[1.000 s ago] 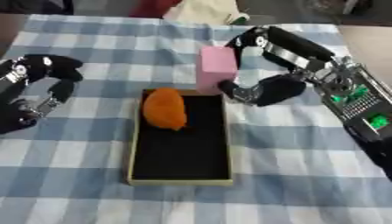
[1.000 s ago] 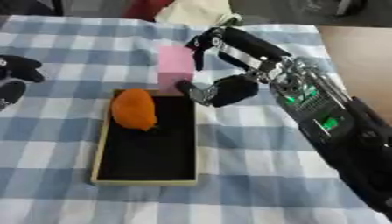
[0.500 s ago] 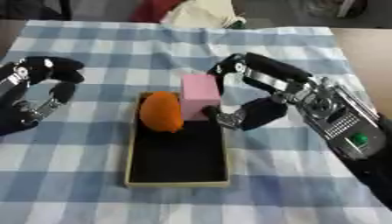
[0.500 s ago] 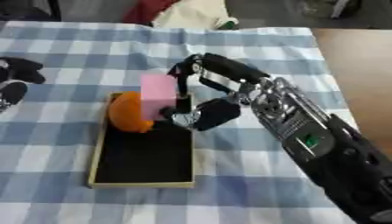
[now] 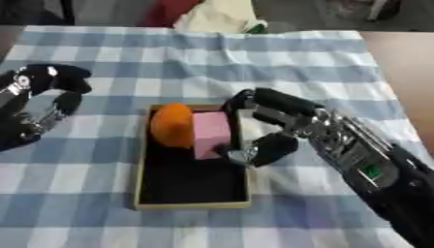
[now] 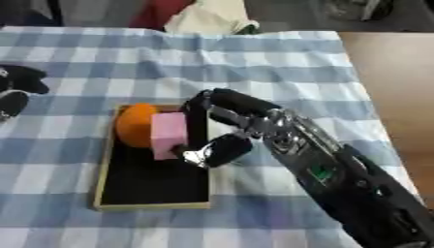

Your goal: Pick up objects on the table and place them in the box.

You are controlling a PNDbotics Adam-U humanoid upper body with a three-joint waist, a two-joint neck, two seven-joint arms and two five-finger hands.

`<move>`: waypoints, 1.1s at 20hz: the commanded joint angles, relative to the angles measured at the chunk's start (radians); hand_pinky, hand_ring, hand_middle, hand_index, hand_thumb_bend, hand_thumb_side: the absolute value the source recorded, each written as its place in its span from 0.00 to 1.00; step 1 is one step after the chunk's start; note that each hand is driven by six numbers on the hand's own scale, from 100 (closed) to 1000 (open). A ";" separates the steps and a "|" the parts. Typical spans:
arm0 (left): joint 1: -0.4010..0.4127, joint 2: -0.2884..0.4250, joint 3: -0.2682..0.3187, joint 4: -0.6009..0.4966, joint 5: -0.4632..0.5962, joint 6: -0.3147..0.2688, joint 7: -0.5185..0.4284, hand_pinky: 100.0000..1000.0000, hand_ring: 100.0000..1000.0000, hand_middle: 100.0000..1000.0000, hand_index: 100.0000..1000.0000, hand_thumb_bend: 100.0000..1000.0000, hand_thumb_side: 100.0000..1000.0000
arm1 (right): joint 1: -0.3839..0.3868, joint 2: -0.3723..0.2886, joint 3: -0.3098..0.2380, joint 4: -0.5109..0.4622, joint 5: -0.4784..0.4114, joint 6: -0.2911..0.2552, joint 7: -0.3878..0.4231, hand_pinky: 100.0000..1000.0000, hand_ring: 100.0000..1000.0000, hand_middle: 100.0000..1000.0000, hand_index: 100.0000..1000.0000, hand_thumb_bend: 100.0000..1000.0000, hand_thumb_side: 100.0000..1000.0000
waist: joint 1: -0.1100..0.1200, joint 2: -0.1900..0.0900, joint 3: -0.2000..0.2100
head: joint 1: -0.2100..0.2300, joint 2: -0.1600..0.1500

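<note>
A shallow box with a wooden rim and black floor lies on the checked cloth. An orange rounded object rests in its far left part. Beside it, a pink block is inside the box, pinched between the fingers and thumb of my right hand, which reaches over the box's right rim. My left hand hovers to the left of the box with fingers curled and nothing in it.
The blue and white checked cloth covers the table. Red and cream cloth items lie at the far edge. Bare brown table shows on the right.
My right hand has carried the pink block from behind the box's far right corner down and left into the box, beside the orange object. The view has shifted slightly.
</note>
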 commanded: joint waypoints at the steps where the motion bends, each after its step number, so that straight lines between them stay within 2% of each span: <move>1: -0.015 0.012 0.004 -0.008 0.000 -0.001 -0.004 0.80 0.71 0.62 0.83 0.19 0.79 | -0.005 -0.003 0.007 -0.001 0.021 -0.014 0.008 0.83 0.71 0.45 0.63 0.02 0.49 | 0.004 -0.024 -0.003 | -0.002 0.002; 6: -0.016 0.012 0.004 -0.008 0.000 -0.001 -0.006 0.80 0.71 0.62 0.83 0.19 0.79 | 0.000 0.000 0.015 0.006 0.036 -0.022 0.022 0.83 0.71 0.46 0.64 0.03 0.50 | 0.004 -0.025 -0.005 | -0.002 0.004; 7: -0.015 0.012 0.003 -0.007 0.002 0.000 -0.007 0.80 0.71 0.62 0.83 0.19 0.80 | 0.001 -0.002 0.016 0.007 0.041 -0.022 0.027 0.84 0.75 0.56 0.77 0.11 0.56 | 0.004 -0.025 -0.006 | -0.002 0.005; 8: -0.015 0.012 0.003 -0.007 0.001 0.000 -0.009 0.80 0.71 0.62 0.83 0.19 0.80 | 0.002 -0.003 0.015 0.007 0.049 -0.022 0.034 0.84 0.75 0.56 0.77 0.11 0.56 | 0.004 -0.025 -0.007 | -0.002 0.006; 10: -0.014 0.012 0.003 -0.008 0.000 0.000 -0.011 0.80 0.71 0.62 0.84 0.20 0.80 | 0.003 -0.005 0.012 0.003 0.067 -0.026 0.052 0.86 0.79 0.70 0.89 0.21 0.62 | 0.003 -0.026 -0.008 | -0.001 0.007; 12: -0.014 0.012 0.002 -0.009 0.000 -0.001 -0.012 0.80 0.72 0.62 0.84 0.20 0.80 | 0.003 -0.008 0.007 -0.004 0.086 -0.031 0.067 0.87 0.81 0.76 0.93 0.29 0.67 | 0.003 -0.026 -0.009 | 0.000 0.008; 13: -0.014 0.012 0.003 -0.010 0.000 -0.001 -0.012 0.80 0.72 0.62 0.84 0.20 0.80 | 0.003 -0.010 0.005 -0.008 0.096 -0.034 0.074 0.88 0.84 0.83 0.96 0.40 0.72 | 0.003 -0.026 -0.010 | 0.001 0.009; 14: -0.013 0.013 0.003 -0.010 -0.001 -0.001 -0.013 0.80 0.72 0.62 0.84 0.20 0.80 | 0.003 -0.013 0.003 -0.012 0.106 -0.036 0.082 0.88 0.85 0.85 0.97 0.43 0.74 | 0.004 -0.027 -0.011 | 0.001 0.009; 15: -0.012 0.013 0.003 -0.010 -0.001 0.000 -0.013 0.80 0.72 0.62 0.84 0.20 0.80 | 0.003 -0.016 -0.001 -0.018 0.117 -0.037 0.087 0.89 0.86 0.88 0.99 0.50 0.78 | 0.004 -0.027 -0.012 | 0.002 0.010; 16: -0.012 0.013 0.003 -0.010 -0.001 0.000 -0.013 0.80 0.72 0.62 0.84 0.20 0.80 | 0.003 -0.020 -0.005 -0.026 0.130 -0.038 0.090 0.89 0.87 0.90 1.00 0.51 0.81 | 0.004 -0.027 -0.013 | 0.002 0.010; 17: -0.011 0.013 0.003 -0.010 -0.001 0.000 -0.014 0.80 0.72 0.62 0.84 0.20 0.80 | 0.003 -0.024 -0.009 -0.034 0.143 -0.038 0.091 0.89 0.87 0.90 1.00 0.56 0.81 | 0.004 -0.028 -0.014 | 0.003 0.011; 22: -0.007 0.014 0.004 -0.013 -0.002 0.000 -0.016 0.80 0.72 0.62 0.84 0.20 0.81 | 0.012 -0.055 -0.042 -0.092 0.194 -0.021 0.073 0.89 0.87 0.91 1.00 0.64 0.84 | 0.004 -0.030 -0.020 | 0.006 0.013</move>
